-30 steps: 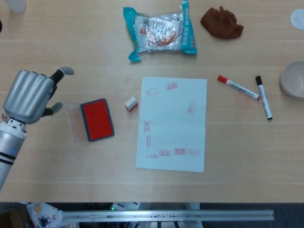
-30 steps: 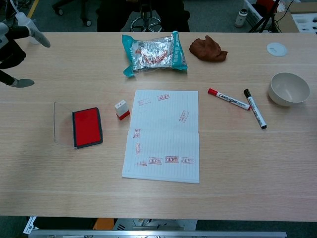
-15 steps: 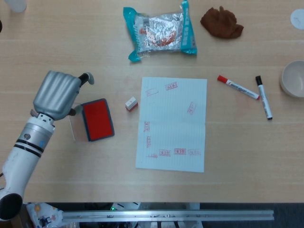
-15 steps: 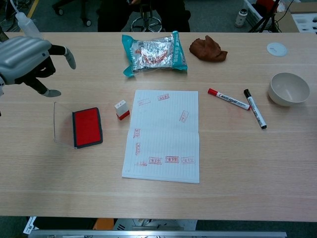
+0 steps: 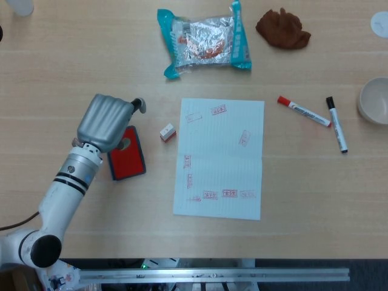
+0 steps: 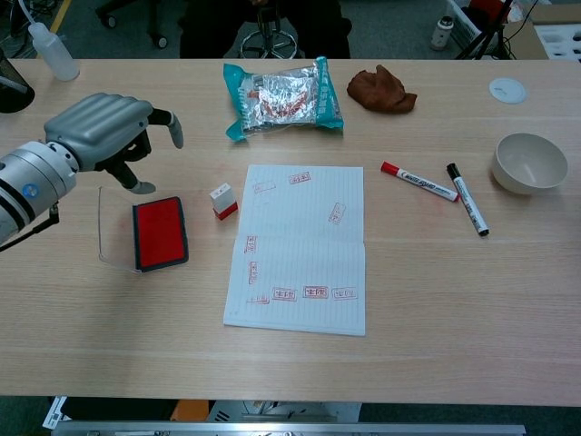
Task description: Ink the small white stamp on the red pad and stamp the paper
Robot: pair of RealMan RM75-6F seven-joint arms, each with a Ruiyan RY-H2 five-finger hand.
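Note:
The small white stamp (image 5: 168,132) (image 6: 222,201) with a red base lies on the table between the red ink pad (image 5: 127,154) (image 6: 160,232) and the lined paper (image 5: 222,157) (image 6: 301,246), which bears several red prints. My left hand (image 5: 109,121) (image 6: 107,130) hovers over the pad's far left side, fingers apart and holding nothing, a short way left of the stamp. The pad's clear lid (image 6: 113,227) lies open to its left. My right hand shows in neither view.
A foil snack bag (image 5: 206,39) and a brown cloth (image 5: 282,28) lie at the back. Two markers (image 5: 304,111) (image 5: 337,123) and a white bowl (image 6: 529,163) sit to the right. A squeeze bottle (image 6: 53,53) stands at the far left.
My left hand has swept rightward from the table's left edge to above the ink pad, closing in on the stamp. Nothing on the table has moved.

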